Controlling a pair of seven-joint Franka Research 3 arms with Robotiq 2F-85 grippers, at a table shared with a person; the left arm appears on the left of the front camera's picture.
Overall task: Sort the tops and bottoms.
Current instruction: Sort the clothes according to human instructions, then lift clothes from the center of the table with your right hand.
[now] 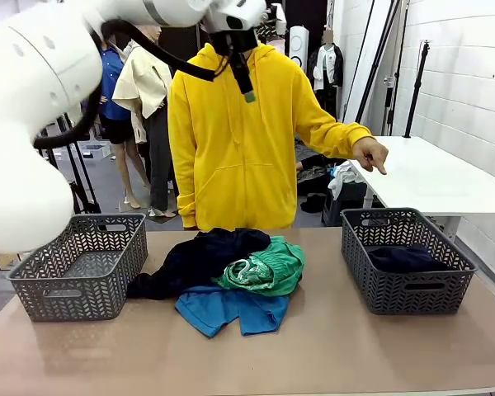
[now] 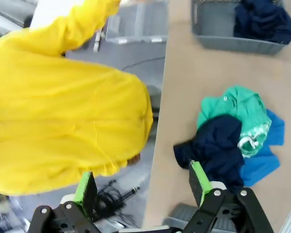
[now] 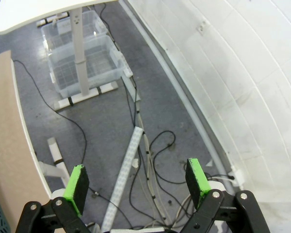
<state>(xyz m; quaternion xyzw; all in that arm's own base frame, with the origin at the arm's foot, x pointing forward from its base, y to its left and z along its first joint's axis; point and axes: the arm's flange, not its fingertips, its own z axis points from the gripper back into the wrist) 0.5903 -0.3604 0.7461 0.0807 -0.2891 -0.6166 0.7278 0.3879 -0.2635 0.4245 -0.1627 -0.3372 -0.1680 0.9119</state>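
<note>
Clothes pile [image 1: 227,276] mid-table, bare tabletop [image 1: 338,346] around, left basket [image 1: 74,290], right basket [image 1: 408,290] flanking

The left gripper [image 2: 141,182] hangs above the tabletop's [image 2: 194,77] edge, jaws wide apart; beside that edge, near the person [image 2: 63,111], a dark navy garment [image 2: 216,145] overlaps green shorts [image 2: 235,109] and blue shorts [image 2: 262,160]; farther along, a grey basket [image 2: 223,41] holds another dark garment [image 2: 264,19].

The desk [image 1: 355,346] has a smooth, matt tan top. The left basket [image 1: 74,297] and right basket [image 1: 412,294], 2 of a kind, are matt grey plastic with openwork walls. The green shorts [image 1: 268,266] are thin cloth with a faint sheen. The navy garment [image 1: 202,257] and blue shorts [image 1: 231,309] are soft, matt cloth. The left arm's shell [image 1: 33,99] is glossy white plastic.
</note>
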